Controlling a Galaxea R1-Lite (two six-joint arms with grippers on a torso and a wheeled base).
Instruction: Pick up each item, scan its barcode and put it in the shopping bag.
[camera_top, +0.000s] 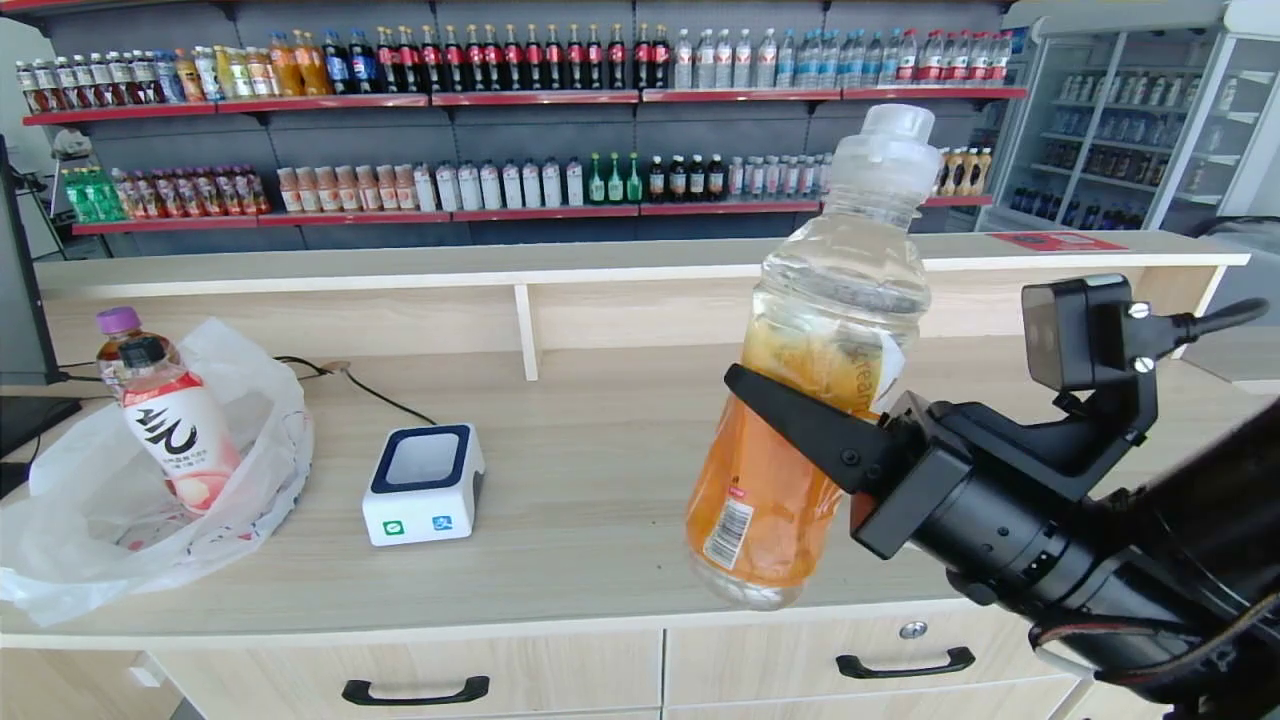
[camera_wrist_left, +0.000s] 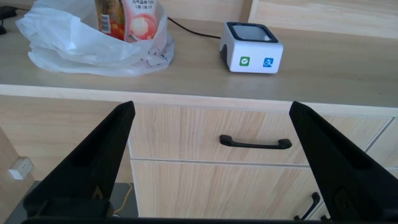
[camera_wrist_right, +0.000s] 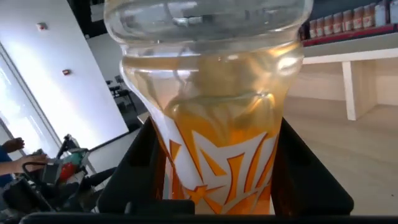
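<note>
**Scan step in hand.** The right gripper (camera_top: 795, 410) has its black fingers (camera_top: 800, 420) clenched around the waist of a clear plastic bottle of orange drink with a colourless cap (camera_top: 850, 280). The bottle is tilted and held off the light wooden desk (camera_top: 600, 450), over its right front part. In the right wrist view the same bottle (camera_wrist_right: 211, 155) sits between both fingers. Its white barcode patch (camera_top: 728, 535) lies low on the body and faces forward and down, toward the head camera.

The white cube scanner with a dark-blue-framed window (camera_top: 425, 485) stands on the desk well apart from the bottle, to the robot's left. Beyond it lies the translucent white plastic shopping bag (camera_top: 60, 540), which already holds a pink-labelled bottle with a black cap and another with a purple cap (camera_top: 165, 420).

The left gripper (camera_wrist_left: 211, 162) hangs below the desk edge, in front of the drawer fronts, with its fingers released and nothing between them.

**Judgement.** Two items appear bagged, and the orange bottle awaits scanning. The next move calls for carrying it left over the scanner, turning the barcode patch toward the upward-facing window, and then lowering it into the bag's open mouth.
</note>
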